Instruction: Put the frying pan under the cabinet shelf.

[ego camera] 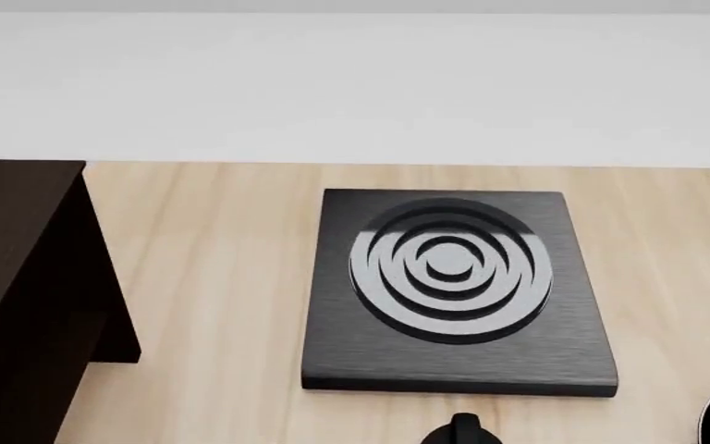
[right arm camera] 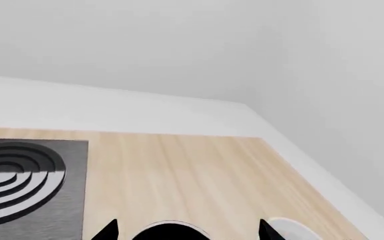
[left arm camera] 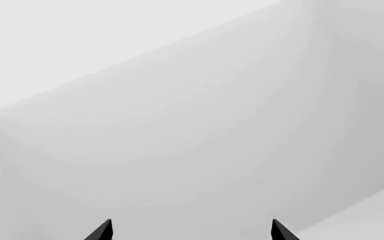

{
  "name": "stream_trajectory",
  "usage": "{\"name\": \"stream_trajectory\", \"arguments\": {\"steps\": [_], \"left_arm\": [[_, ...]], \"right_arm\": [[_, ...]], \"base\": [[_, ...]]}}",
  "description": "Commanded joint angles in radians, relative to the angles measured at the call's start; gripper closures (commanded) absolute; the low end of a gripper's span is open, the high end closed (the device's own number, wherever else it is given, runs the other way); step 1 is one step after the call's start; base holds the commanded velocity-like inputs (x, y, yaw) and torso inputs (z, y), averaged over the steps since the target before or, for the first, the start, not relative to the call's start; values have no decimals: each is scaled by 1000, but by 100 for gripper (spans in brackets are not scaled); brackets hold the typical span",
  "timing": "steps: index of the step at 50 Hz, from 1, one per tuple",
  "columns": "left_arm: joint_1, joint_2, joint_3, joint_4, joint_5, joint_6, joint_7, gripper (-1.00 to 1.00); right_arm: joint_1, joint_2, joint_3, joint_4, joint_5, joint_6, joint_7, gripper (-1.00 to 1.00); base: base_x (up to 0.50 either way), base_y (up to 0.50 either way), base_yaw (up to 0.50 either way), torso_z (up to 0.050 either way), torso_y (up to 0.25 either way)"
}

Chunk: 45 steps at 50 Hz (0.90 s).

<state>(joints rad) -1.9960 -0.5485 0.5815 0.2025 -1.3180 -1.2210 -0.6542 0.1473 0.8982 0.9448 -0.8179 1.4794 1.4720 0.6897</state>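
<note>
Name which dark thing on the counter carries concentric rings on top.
The square black stove plate at the counter's middle; the dark brown cabinet at the left has plain flat panels.

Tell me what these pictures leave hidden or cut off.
- Frying pan: in the right wrist view only a dark, silver-rimmed arc shows at the frame's edge; its handle is out of frame.
- Cabinet shelf: the head view's left edge cuts it off; the space under it is unseen.
- Left tool: only two fingertips show against blank white walls.
- Right tool: only its tips show.
</note>
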Motion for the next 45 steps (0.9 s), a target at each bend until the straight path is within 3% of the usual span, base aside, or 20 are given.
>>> {"name": "stream_trajectory", "arguments": {"steps": [1,16,27,45], "left_arm": [[-17,9,5,-6,1,0,4,-100],[-18,4,3,-3,-12,-3,-5,-100],[-4,-5,3,3,-9,10,0,-100],[-50,10,5,-20,-11,3,4,-100]], "right_arm": [[-14,-2,-53,-7,-37,-27,-14,-100],[-42,-4,-160,-21,-136,-68,-51,-100],[-159,-37,-74,-70,-118,-54,-63,-100],[-319,-103,-77,-104,-263,-121,-168,-100]], "base": [[0,0,0,0,0],[0,0,0,0,0],[0,0,0,0,0],[0,0,0,0,0]]}}
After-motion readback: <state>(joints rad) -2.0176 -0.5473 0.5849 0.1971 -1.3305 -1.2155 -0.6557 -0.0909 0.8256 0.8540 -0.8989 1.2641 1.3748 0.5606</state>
